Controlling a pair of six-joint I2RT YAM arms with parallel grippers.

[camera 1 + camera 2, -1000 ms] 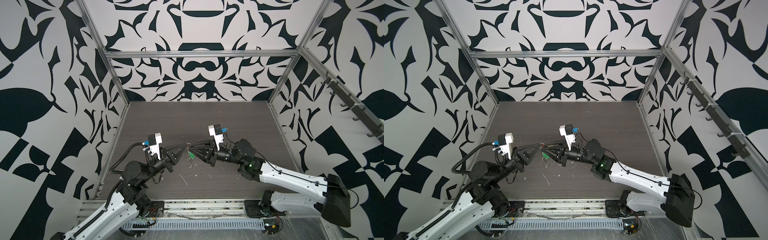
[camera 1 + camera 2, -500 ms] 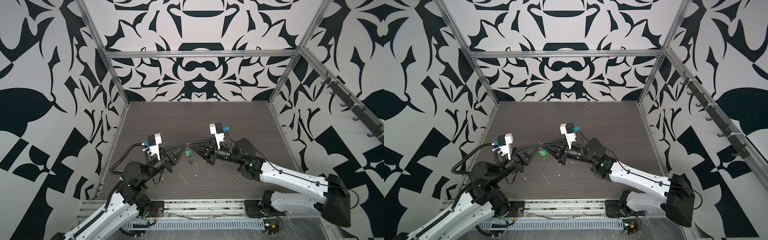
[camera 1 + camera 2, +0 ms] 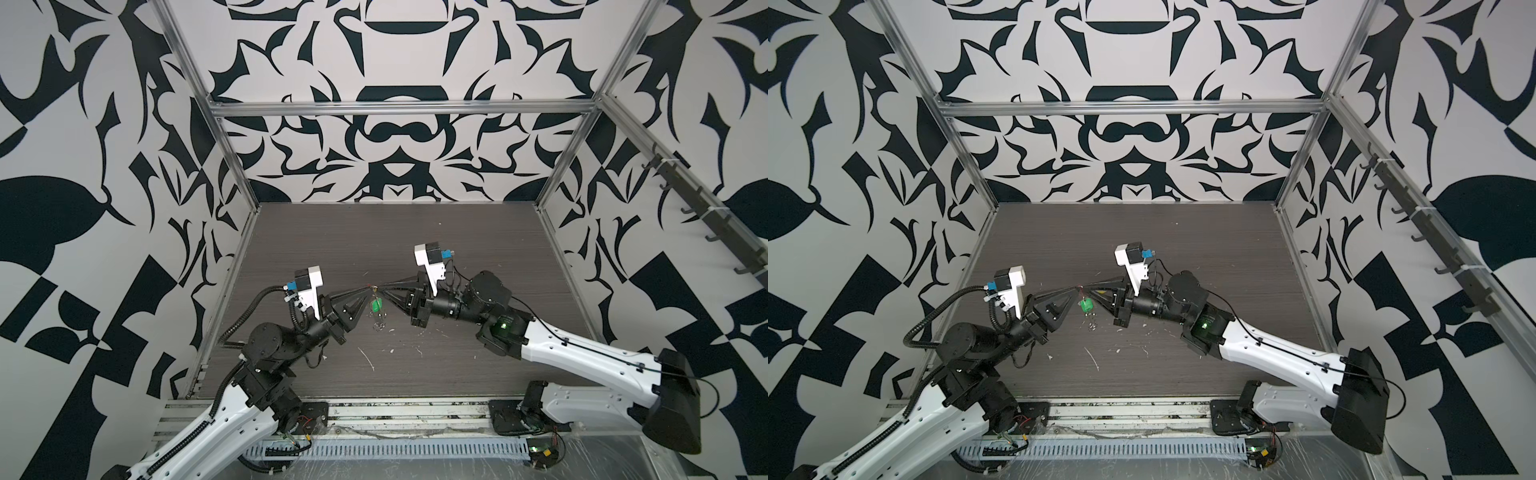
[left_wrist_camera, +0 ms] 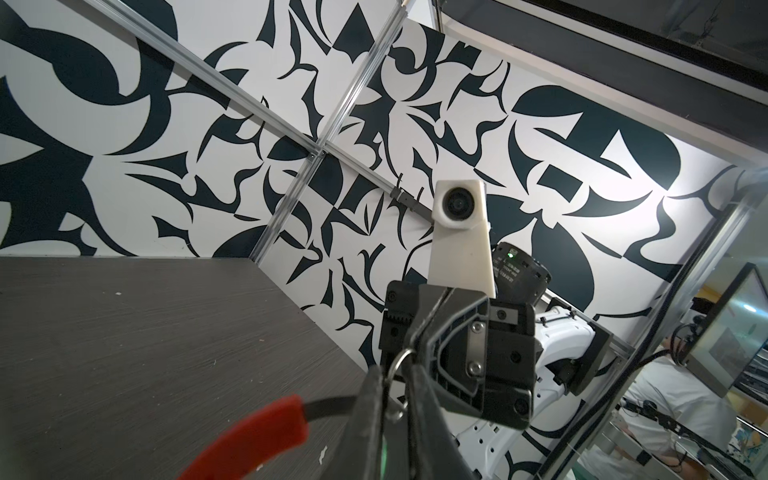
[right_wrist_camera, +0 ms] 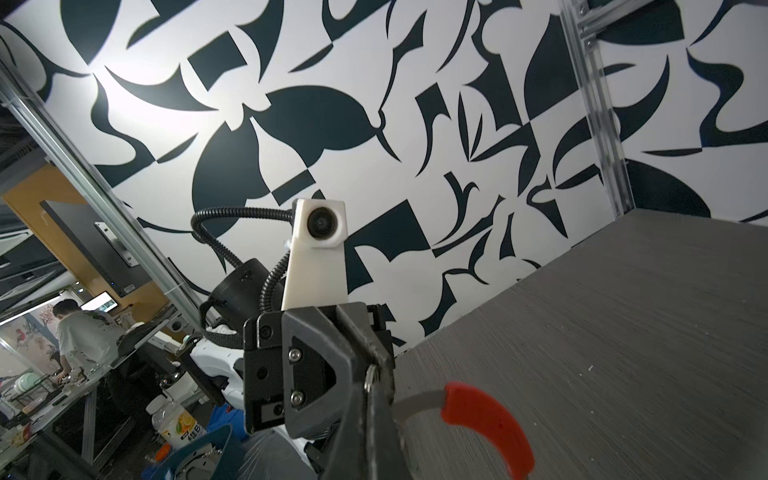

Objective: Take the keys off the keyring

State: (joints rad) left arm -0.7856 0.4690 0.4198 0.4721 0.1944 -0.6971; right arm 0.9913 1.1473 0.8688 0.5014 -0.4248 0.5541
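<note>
Both grippers meet tip to tip above the middle of the dark table point(image 3: 457, 232). The keyring shows as a dark wire point(image 4: 332, 405) with a curved red sleeve point(image 4: 257, 432) point(image 5: 486, 419) sticking out beside the tips. My right gripper point(image 5: 371, 374) point(image 3: 380, 288) is shut, with a small silver split ring point(image 5: 370, 379) pinched at its tip. That split ring point(image 4: 400, 368) also sits in the narrow gap of my left gripper point(image 4: 392, 374) point(image 3: 371, 289), whose fingers stand slightly apart. A green key tag point(image 3: 376, 306) point(image 3: 1086, 305) hangs just under the tips. A bit of a yellow key can be made out between my right gripper's fingers.
A small silvery bit point(image 3: 379, 325) hangs in the air below the hanging tag. White scraps point(image 3: 368, 361) are scattered toward the front. Patterned walls with aluminium posts point(image 3: 232, 178) close in the table on three sides.
My right gripper has closed at the meeting point of the tips. My left gripper's fingers have parted a little. The green tag has swung slightly to the left and up.
</note>
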